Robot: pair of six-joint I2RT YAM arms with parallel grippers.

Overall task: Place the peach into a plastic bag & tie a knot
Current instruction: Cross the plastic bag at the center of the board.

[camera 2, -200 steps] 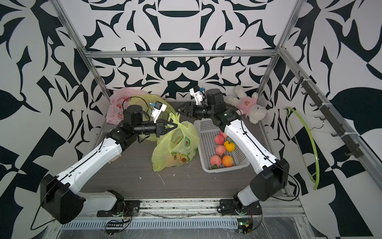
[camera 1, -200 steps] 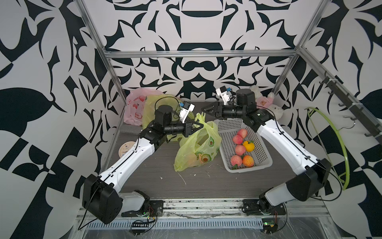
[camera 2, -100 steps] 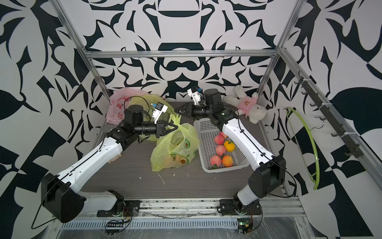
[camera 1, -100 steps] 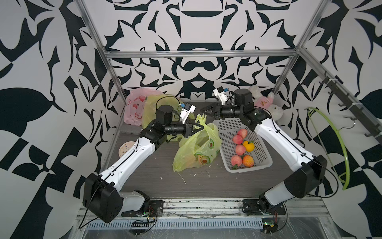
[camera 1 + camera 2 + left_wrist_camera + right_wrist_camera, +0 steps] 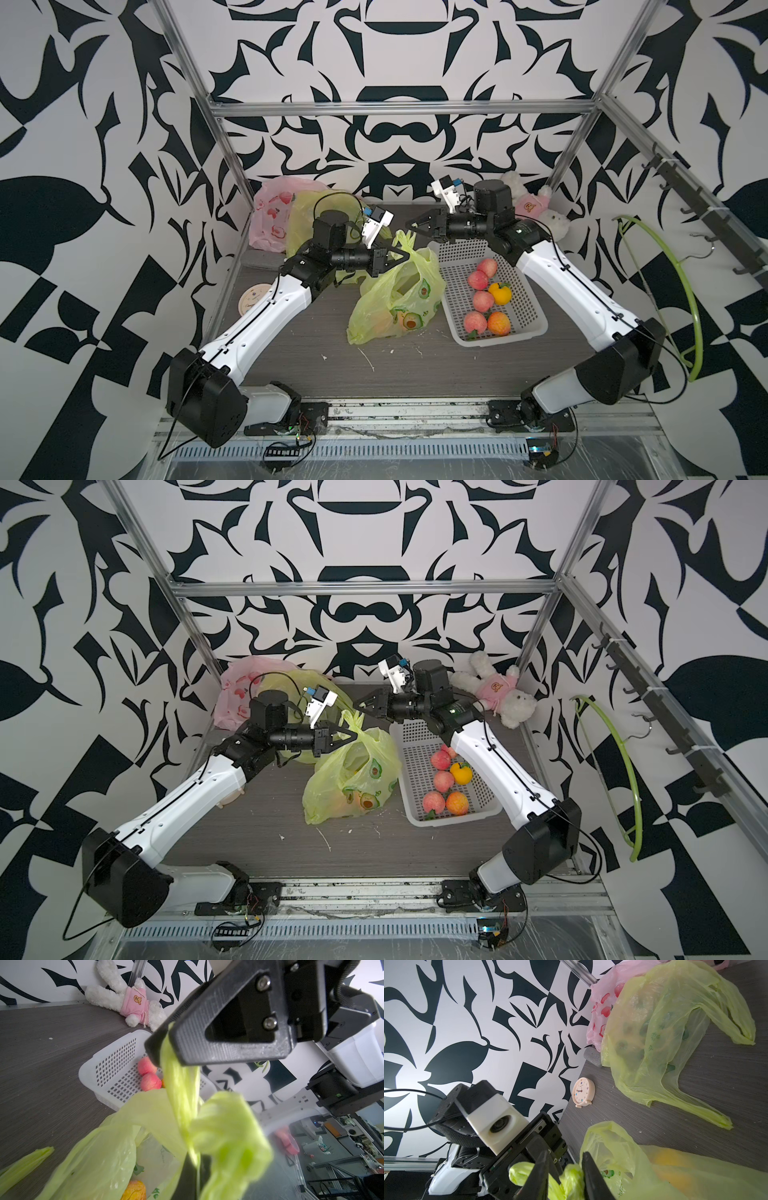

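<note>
- Green plastic bag (image 5: 395,299): thin, limp, probably slippery, light; grab twisted handles (image 5: 405,242).
- left gripper (image 5: 402,257) clamped on one handle.
- right gripper (image 5: 413,227) jaws straddle other, pinch unclear.

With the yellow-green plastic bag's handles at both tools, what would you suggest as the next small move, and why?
I would probably close the right tool fully on the bunched handle of the yellow-green plastic bag. Its jaws straddle that handle with a gap showing, while the left tool is shut on another strand, so both need a firm grip before a knot can tighten.
</note>
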